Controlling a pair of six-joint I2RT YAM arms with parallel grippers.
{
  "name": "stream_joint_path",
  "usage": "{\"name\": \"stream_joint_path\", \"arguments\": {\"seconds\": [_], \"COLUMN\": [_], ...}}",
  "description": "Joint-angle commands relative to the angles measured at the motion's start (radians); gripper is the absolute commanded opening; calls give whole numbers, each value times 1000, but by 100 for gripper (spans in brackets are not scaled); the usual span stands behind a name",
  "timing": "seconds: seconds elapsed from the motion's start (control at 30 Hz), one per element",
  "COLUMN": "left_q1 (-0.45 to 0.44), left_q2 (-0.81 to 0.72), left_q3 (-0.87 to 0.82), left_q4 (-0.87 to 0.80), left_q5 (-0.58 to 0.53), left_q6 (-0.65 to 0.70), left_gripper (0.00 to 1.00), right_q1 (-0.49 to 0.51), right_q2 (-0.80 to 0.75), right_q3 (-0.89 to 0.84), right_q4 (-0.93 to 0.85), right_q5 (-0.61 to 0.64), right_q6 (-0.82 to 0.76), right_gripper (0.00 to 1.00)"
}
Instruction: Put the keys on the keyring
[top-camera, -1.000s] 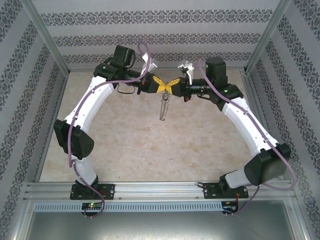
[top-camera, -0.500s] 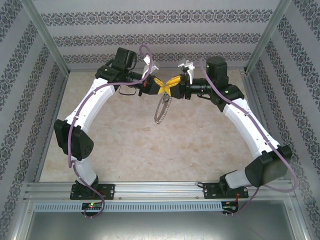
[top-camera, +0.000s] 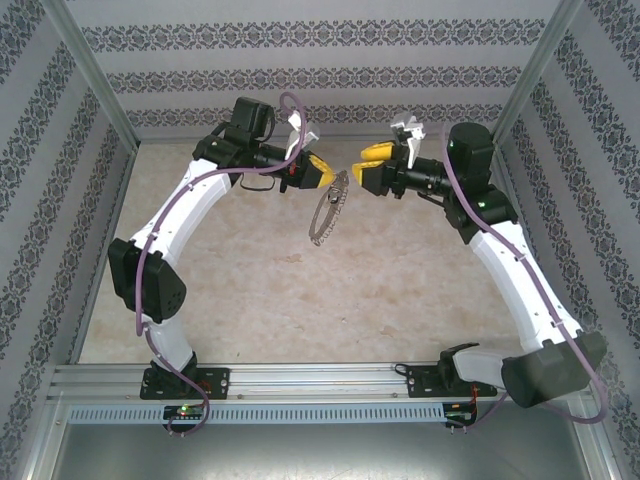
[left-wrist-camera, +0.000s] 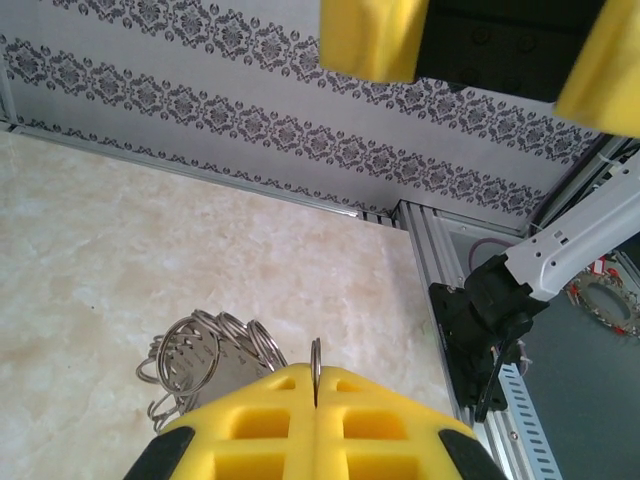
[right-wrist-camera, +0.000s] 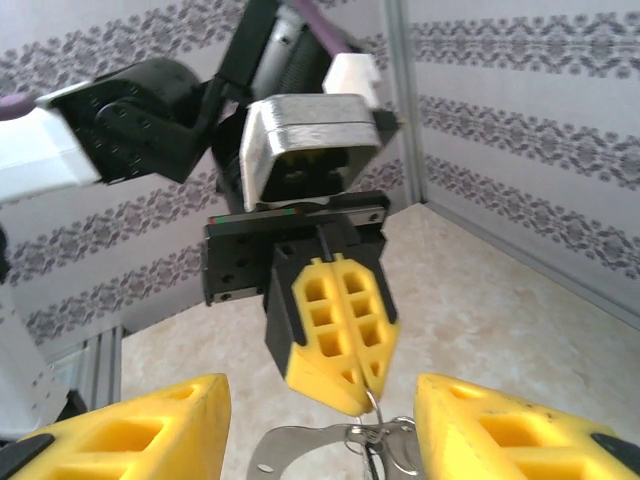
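Above the tabletop, upper centre of the top view: the right pincer has let go, jaws now apart, and drawn back rightward. The left pincer alone clamps the keyring, which hangs tilted beneath it. Judged: a threading attempt just ended; whether the keys are on cannot be told. The left wrist view shows the wire nipped between shut pads; the right wrist view shows the loop dangling below.

Right gripper jaws now parted; it has drawn back rightward, clear of left gripper. Keyring now hangs from left gripper alone, tilted more.
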Motion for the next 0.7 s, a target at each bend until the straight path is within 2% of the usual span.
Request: {"name": "stream_joint_path", "arguments": {"seconds": [0.0,0.13,0.37,0.67], "left_q1": [10,22,25,24], "left_q2": [-70,-114,-157,-176], "left_q3": [-31,-89,-137,-146], "left_q4": [129,227,331,371], "left_q5": [21,22,-1,-7], "left_q6": [-59,-114,-187,-229], "left_gripper": [0,0,0,0], "right_q1": [-16,-21,7,88], "right_q2": [-50,-85,-121,-89], "right_q3": [-64,-149,-352,-405], "right_q4": [98,150,356,477], "right_q5": [88,90,-8,-23], "right_q6": [86,125,170,178], "right_gripper": [52,50,50,52]}}
